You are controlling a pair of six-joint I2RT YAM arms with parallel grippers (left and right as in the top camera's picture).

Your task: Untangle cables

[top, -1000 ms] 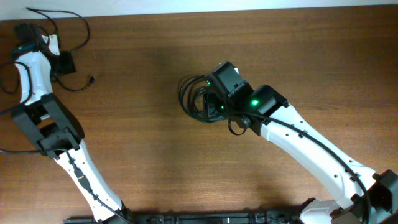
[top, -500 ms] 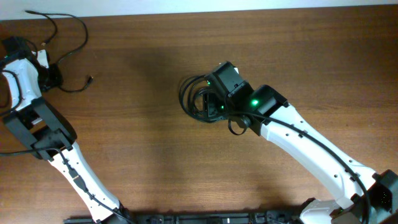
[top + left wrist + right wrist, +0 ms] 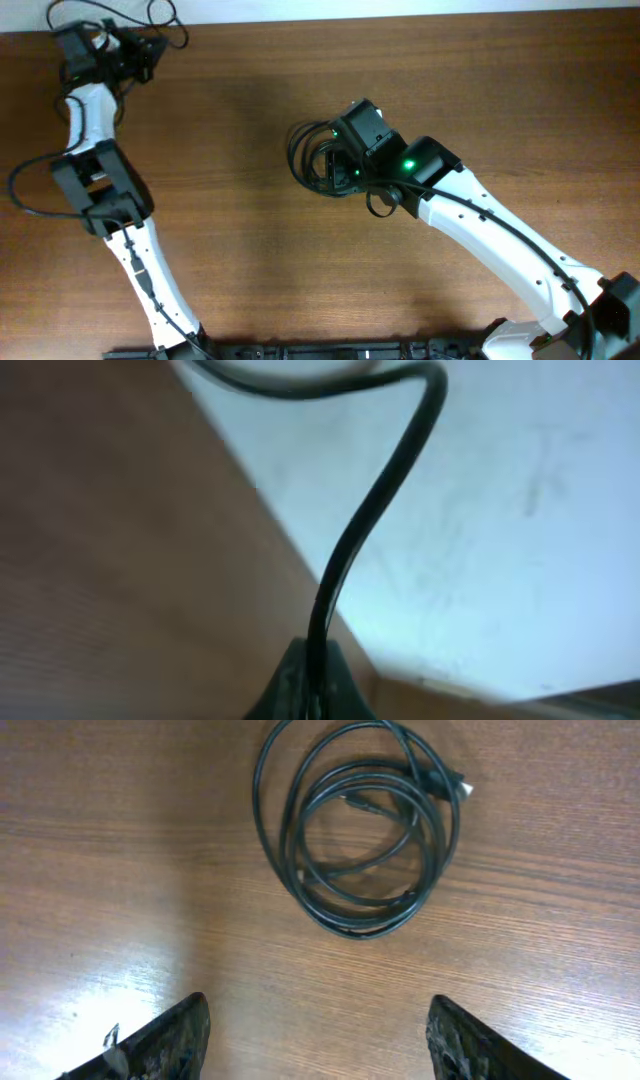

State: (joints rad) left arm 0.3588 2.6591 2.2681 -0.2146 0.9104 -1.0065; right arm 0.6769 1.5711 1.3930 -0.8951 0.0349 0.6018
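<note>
A coiled bundle of thin black cables (image 3: 360, 930) lies flat on the wooden table, one plug end (image 3: 450, 783) at its upper right. My right gripper (image 3: 315, 1010) hovers open just short of it, nothing between the fingers. From overhead the coil (image 3: 294, 155) shows at mid-table, partly under the right gripper (image 3: 335, 165). At the far left corner my left gripper (image 3: 140, 55) is shut on a separate cable strand (image 3: 165, 20). In the left wrist view that strand (image 3: 380, 510) rises from the closed left gripper (image 3: 312, 655) and curves away over the table's edge.
The table's back edge (image 3: 400, 18) runs close behind the left gripper, with a pale surface (image 3: 500, 510) beyond it. The left arm's own wiring (image 3: 20, 185) loops out at the table's left side. Bare wood (image 3: 230, 220) lies between the two arms.
My left arm has swung from the left edge up to the back corner, its gripper has closed on the loose cable and carried it toward the back edge. The right arm has not moved.
</note>
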